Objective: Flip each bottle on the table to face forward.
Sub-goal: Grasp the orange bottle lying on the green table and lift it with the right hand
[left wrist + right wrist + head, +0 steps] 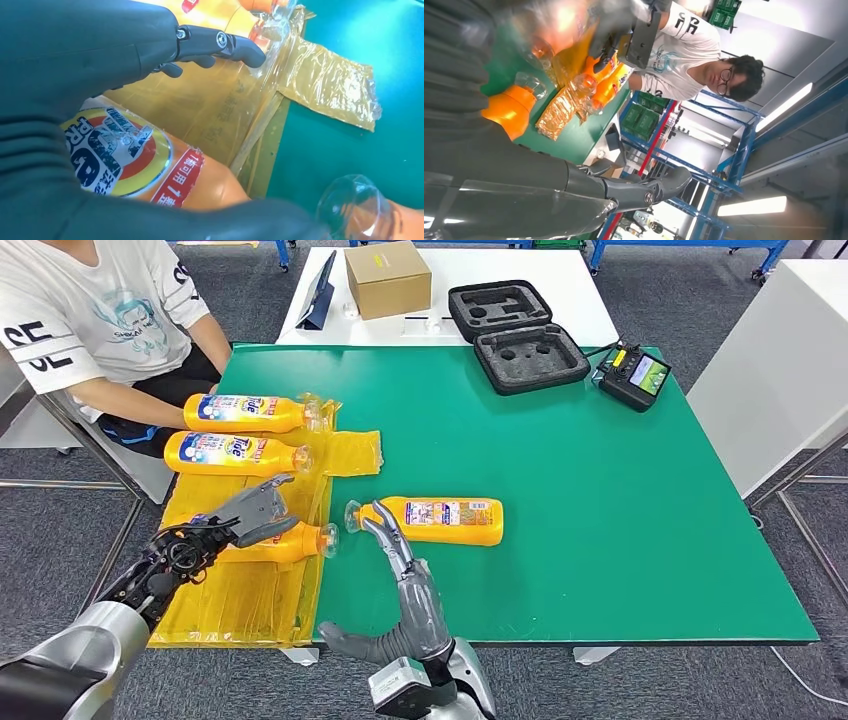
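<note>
4 orange detergent bottles were seen lying on their sides on the green table (620, 530), all with their long axes running left to right and 3 of their clear caps pointing toward the robot's right, the fourth's to the left. 2 labelled bottles (243, 413) (236, 452) lay with front labels up on the yellow plastic sheet (240, 595) at the table's left edge, near a seated person (100, 310). A third bottle (290, 542) lay on the same sheet under the left hand (255, 512), whose fingers were spread open in the air above it, not touching it; in the left wrist view the front label (117, 155) was seen beneath the palm. The fourth bottle (437, 520) lay on bare mat with its small-print back label up, so it was judged the one to be turned. The right hand (400, 570) was nearer to it, fingers apart and extended, the fingertips (378, 524) well above its neck and clear cap (352, 516). The bottle's body therefore stretched away to the right of those fingers, and a roll about the long axis was judged to be called for.
</note>
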You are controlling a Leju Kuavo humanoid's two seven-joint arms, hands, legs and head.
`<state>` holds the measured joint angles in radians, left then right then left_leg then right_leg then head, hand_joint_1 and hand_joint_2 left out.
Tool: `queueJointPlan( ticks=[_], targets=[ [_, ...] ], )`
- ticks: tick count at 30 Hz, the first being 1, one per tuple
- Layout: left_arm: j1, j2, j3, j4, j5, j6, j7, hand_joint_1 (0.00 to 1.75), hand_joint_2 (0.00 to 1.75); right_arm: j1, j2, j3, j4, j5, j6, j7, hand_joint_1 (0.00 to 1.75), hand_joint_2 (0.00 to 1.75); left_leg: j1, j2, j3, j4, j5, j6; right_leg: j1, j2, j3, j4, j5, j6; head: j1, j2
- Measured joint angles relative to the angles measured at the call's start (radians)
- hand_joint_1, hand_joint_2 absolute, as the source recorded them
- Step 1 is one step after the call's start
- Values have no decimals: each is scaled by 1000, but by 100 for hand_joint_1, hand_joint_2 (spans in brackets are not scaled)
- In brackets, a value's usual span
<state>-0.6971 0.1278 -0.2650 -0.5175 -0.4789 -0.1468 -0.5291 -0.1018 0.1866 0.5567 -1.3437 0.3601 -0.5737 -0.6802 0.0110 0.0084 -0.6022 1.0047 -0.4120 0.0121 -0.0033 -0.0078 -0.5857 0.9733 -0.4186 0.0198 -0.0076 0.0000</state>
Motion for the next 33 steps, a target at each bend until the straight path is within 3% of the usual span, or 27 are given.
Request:
queueJointPlan(
  ticks=[5,9,13,17,24,33],
  targets=[
    [12,-17,22,0,30,108,-35,0,0,1,3,-8,8,3,-2,0,0,175,0,0,-1,0,0,0,0,0,-2,0,0,0,0,0],
    [43,-55,64,-42,102,380,-124,0,175,1,4,-11,9,20,-34,-4,0,175,0,0,-6,0,1,0,0,0,-6,0,1,0,0,0],
    [94,-83,100,-182,168,637,-168,0,175,-2,4,-10,9,70,-92,-12,0,175,0,1,-8,1,1,0,0,1,-7,0,1,0,0,0],
    [169,-82,94,-366,217,809,-173,0,175,0,7,-25,9,184,-114,1,0,175,0,1,-10,1,0,-1,0,1,-10,0,0,0,0,0],
    [234,-76,89,-529,230,844,-174,0,175,1,15,-49,9,214,-119,9,0,175,1,1,-12,0,0,-1,0,1,-12,0,0,0,0,0],
    [257,-72,86,-591,230,845,-174,0,175,2,17,-56,9,215,-119,13,0,175,0,1,-12,1,0,-1,0,1,-12,0,0,0,0,0]
  ],
)
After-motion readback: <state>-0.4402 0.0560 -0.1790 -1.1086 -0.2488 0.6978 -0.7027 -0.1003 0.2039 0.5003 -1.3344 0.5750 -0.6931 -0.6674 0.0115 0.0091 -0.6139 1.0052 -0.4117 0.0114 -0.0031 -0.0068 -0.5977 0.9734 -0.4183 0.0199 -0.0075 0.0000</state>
